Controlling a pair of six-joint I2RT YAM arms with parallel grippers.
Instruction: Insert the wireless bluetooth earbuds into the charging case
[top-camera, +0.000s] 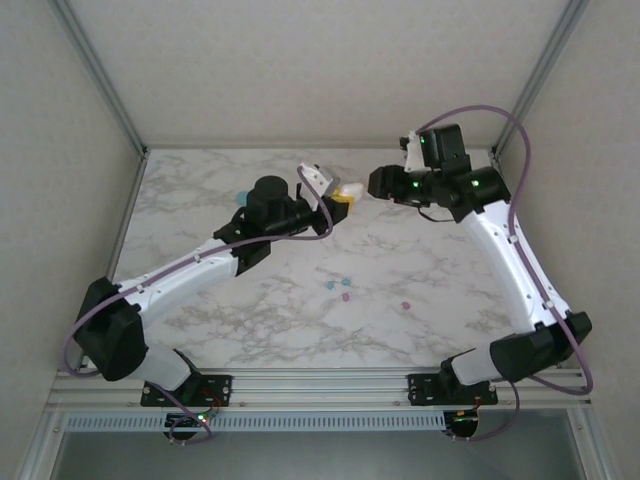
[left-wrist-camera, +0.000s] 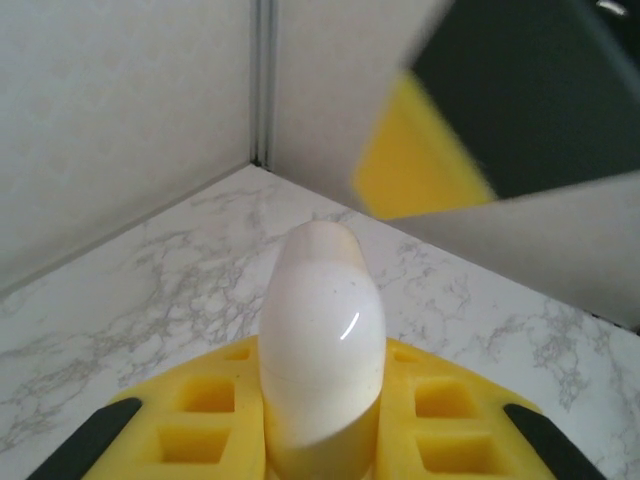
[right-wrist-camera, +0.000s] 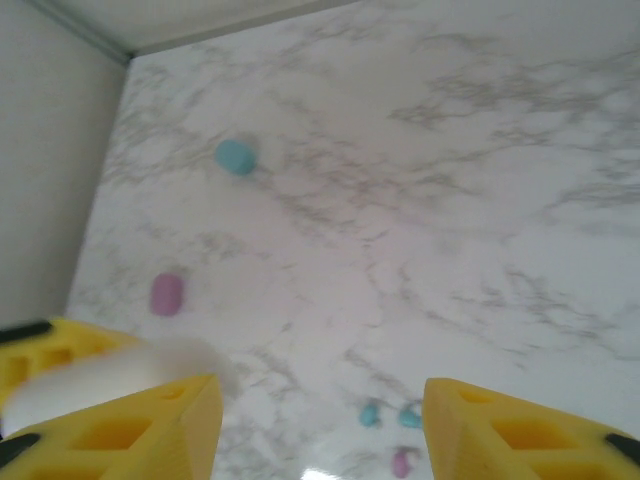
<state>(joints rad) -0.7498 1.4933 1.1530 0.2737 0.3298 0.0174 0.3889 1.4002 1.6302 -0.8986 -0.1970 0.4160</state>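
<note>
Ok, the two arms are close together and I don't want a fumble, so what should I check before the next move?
1. Grip: left tool shut on the white case: ok.
2. Case lid open: not ok, it looks closed.
3. Free hand: right tool open and empty: ok.
4. Earbuds in sight: ok, teal earbuds and a pink earbud lie loose on the table.
5. Which earbuds match this case: cannot tell.

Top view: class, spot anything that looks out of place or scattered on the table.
Several tiny earbuds lie loose and scattered on the table, outside any case, apart from the teal case and pink case. The left gripper grips the white case.
</note>
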